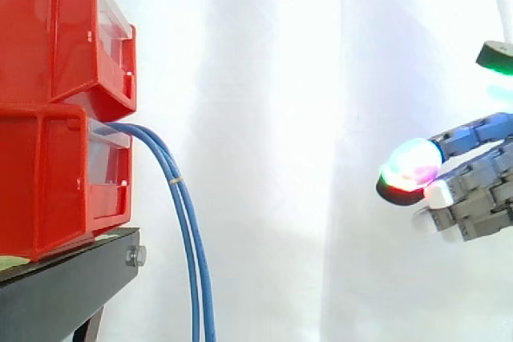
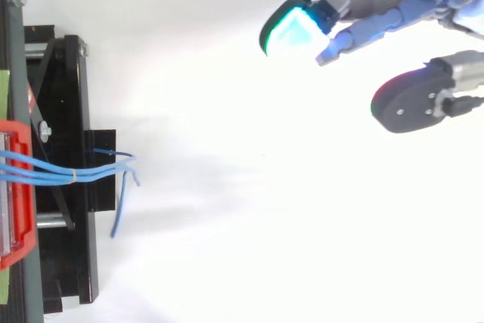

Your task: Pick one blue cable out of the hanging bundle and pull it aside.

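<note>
A bundle of thin blue cables (image 1: 186,222) comes out of the lower red bin (image 1: 56,182) and hangs down past the black stand (image 1: 72,286). From above, the blue cables (image 2: 83,175) run together through a small band, then their ends splay apart. My hand (image 1: 473,174) is far to the right of the cables, well apart from them. Its fingers (image 2: 378,5) reach out nearly straight toward the bins, with the thumb (image 2: 423,100) spread away from them. The hand is open and nothing is in it.
Two red bins are stacked, the upper red bin (image 1: 56,30) on the lower one, on the black stand at the left. A white curtain (image 1: 280,118) fills the background. A wide gap lies between the cables and my hand.
</note>
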### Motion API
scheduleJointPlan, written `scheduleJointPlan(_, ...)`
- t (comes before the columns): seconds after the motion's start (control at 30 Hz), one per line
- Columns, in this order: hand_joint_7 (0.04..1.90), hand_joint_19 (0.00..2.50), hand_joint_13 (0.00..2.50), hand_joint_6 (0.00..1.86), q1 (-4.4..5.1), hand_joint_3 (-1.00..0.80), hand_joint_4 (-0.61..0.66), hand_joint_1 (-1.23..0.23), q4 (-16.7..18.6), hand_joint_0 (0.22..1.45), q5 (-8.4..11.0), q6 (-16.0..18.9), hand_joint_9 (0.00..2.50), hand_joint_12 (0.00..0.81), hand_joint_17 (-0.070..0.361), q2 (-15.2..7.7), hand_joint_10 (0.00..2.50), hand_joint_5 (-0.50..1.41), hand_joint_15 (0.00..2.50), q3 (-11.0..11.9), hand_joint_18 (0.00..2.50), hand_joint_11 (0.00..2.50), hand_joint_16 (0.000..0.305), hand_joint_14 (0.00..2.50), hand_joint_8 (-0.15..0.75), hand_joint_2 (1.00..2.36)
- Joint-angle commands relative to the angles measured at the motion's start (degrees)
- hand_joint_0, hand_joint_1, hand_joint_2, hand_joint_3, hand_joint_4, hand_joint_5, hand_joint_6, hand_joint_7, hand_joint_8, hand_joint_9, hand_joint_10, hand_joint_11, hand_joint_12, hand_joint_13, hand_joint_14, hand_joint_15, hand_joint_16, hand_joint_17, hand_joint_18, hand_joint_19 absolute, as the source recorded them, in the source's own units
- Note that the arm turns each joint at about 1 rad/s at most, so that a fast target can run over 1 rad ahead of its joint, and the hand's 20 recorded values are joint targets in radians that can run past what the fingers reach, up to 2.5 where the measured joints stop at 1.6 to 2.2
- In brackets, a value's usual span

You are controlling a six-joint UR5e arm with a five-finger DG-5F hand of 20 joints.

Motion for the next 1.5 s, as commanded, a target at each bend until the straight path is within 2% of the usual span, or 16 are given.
scheduleJointPlan(0.0,0.68,0.0,0.28,0.5,0.09,-0.44,0.16,-0.63,3.1,0.5,0.8,-0.4,0.55,0.242,0.06,-2.6,0.0,-0.2,0.0,0.0,0.08,0.0,0.027,0.0,0.207,1.0)
scheduleJointPlan(0.07,0.7,0.0,0.28,0.5,0.0,-0.44,0.17,-0.63,3.9,0.5,1.15,-0.4,0.55,0.255,0.068,-3.4,0.0,-0.2,0.0,0.0,0.08,0.0,0.03,0.0,0.207,1.0)
scheduleJointPlan(0.1,0.71,0.0,0.31,0.5,0.0,-0.45,0.17,-0.63,4.9,0.5,1.15,-0.5,0.58,0.306,0.11,-4.0,0.0,-0.2,0.0,0.0,0.15,0.06,0.049,0.0,0.205,1.0)
scheduleJointPlan(0.17,0.73,0.0,0.35,0.5,0.17,-0.45,0.16,-0.64,7.3,0.5,1.68,-0.8,0.58,0.367,0.143,-4.8,0.01,-0.2,0.02,0.1,0.24,0.18,0.063,0.0,0.213,1.0)
scheduleJointPlan(0.2,0.75,0.01,0.44,0.5,0.17,-0.45,0.16,-0.64,7.9,0.49,1.85,-1.1,0.57,0.415,0.16,-5.2,0.01,-0.2,0.07,0.1,0.34,0.33,0.071,0.0,0.231,1.01)
scheduleJointPlan(0.23,0.77,0.05,0.47,0.5,0.26,-0.45,0.16,-0.65,8.6,0.49,2.03,-1.4,0.57,0.42,0.167,-5.4,0.01,-0.2,0.11,0.1,0.41,0.44,0.074,0.0,0.24,1.0)
scheduleJointPlan(0.37,0.81,0.12,0.53,0.5,0.44,-0.45,0.17,-0.65,11.6,0.49,3.08,-2.3,0.55,0.396,0.149,-7.0,0.01,-0.2,0.28,0.2,0.46,0.66,0.066,0.01,0.262,1.0)
scheduleJointPlan(0.47,0.81,0.14,0.54,0.5,0.61,-0.45,0.17,-0.67,13.3,0.49,3.61,-2.4,0.5,0.393,0.129,-8.2,0.01,-0.2,0.33,0.4,0.49,0.69,0.057,0.01,0.269,1.0)
scheduleJointPlan(0.63,0.81,0.09,0.59,0.5,0.61,-0.45,0.18,-0.68,12.4,0.49,3.52,-1.6,0.48,0.36,0.095,-11.8,0.01,-0.2,0.34,4.8,0.53,0.69,0.042,0.01,0.279,1.0)
scheduleJointPlan(0.77,0.83,0.04,0.61,0.5,0.88,-0.45,0.2,-0.68,11.3,0.5,3.44,-1.2,0.48,0.337,0.086,-13.5,0.01,-0.19,0.34,6.8,0.54,0.73,0.038,0.01,0.284,1.0)
scheduleJointPlan(0.83,0.84,0.02,0.62,0.5,1.23,-0.45,0.2,-0.68,11.3,0.5,3.35,-1.1,0.51,0.328,0.083,-15.5,0.01,-0.19,0.34,8.7,0.54,0.78,0.037,0.01,0.29,1.0)
scheduleJointPlan(0.9,0.85,0.0,0.61,0.5,1.23,-0.45,0.2,-0.69,11.2,0.5,3.08,-0.8,0.51,0.327,0.081,-16.2,0.01,-0.19,0.34,9.7,0.53,0.79,0.036,0.01,0.29,1.0)
scheduleJointPlan(0.93,0.85,0.0,0.61,0.5,1.14,-0.45,0.2,-0.69,11.1,0.5,2.56,0.1,0.51,0.325,0.08,-17.9,0.01,-0.19,0.33,11.4,0.51,0.79,0.036,0.01,0.29,1.0)
scheduleJointPlan(1.0,0.85,0.0,0.56,0.5,1.14,-0.45,0.2,-0.69,10.9,0.5,2.03,1.2,0.51,0.318,0.079,-19.0,0.01,-0.19,0.31,12.8,0.48,0.79,0.035,0.01,0.291,1.0)
scheduleJointPlan(1.23,0.85,0.0,0.5,0.5,1.58,-0.45,0.2,-0.69,11.6,0.5,2.03,0.5,0.48,0.313,0.078,-21.2,0.01,-0.19,0.27,15.3,0.39,0.72,0.034,0.01,0.282,1.0)
scheduleJointPlan(1.47,0.85,0.0,0.5,0.5,2.37,-0.45,0.21,-0.7,12.7,0.5,2.56,-1.7,0.51,0.314,0.077,-21.3,0.01,-0.19,0.27,15.3,0.37,0.72,0.034,0.01,0.284,1.0)
